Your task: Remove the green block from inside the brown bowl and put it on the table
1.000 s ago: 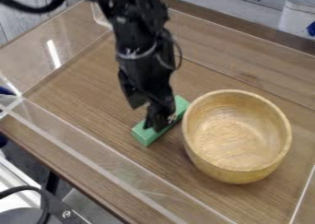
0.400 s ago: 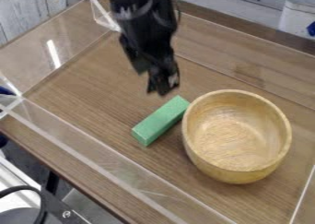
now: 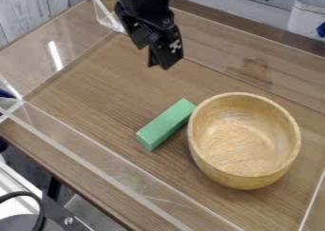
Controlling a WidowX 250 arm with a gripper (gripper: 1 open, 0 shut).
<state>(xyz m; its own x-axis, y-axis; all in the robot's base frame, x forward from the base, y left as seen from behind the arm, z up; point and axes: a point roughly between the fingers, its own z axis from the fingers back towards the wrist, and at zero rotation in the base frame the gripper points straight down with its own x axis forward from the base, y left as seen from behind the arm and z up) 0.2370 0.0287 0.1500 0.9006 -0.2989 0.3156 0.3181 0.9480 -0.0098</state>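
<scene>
Block (image 3: pixel 166 124) lies on the table (image 3: pixel 89 92) just beside the empty bowl (image 3: pixel 244 139), my gripper (image 3: pixel 165 54) has lifted clear, jaws spread and empty, so I judge it done.

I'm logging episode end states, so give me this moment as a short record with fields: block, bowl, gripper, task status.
block: green block lies flat on the table, just left of the bowl, nothing holding it
bowl: brown bowl upright, empty
gripper: gripper open, above the table, clear of the block
task status: block out of the bowl and on the table
</scene>
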